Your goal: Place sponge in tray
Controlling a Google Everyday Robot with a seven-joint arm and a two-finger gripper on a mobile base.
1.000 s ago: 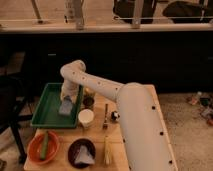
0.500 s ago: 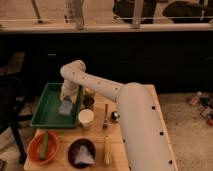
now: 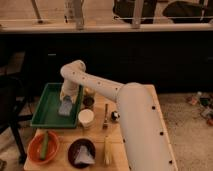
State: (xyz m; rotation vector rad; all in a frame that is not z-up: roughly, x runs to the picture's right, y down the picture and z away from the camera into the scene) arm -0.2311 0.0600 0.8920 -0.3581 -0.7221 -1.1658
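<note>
A grey-blue sponge [image 3: 66, 106] is in the green tray [image 3: 46, 111] near its right wall. My gripper [image 3: 69, 97] hangs over the right side of the tray, right above the sponge. My white arm [image 3: 125, 110] runs from the lower right across the table to it.
On the wooden table [image 3: 97, 145] stand a white cup [image 3: 86, 119], a dark small cup [image 3: 88, 102], a fork [image 3: 106, 116], an orange bowl [image 3: 44, 147] with a green thing, and a dark bowl [image 3: 82, 152] with a blue-grey thing. A dark counter [image 3: 125, 55] stands behind.
</note>
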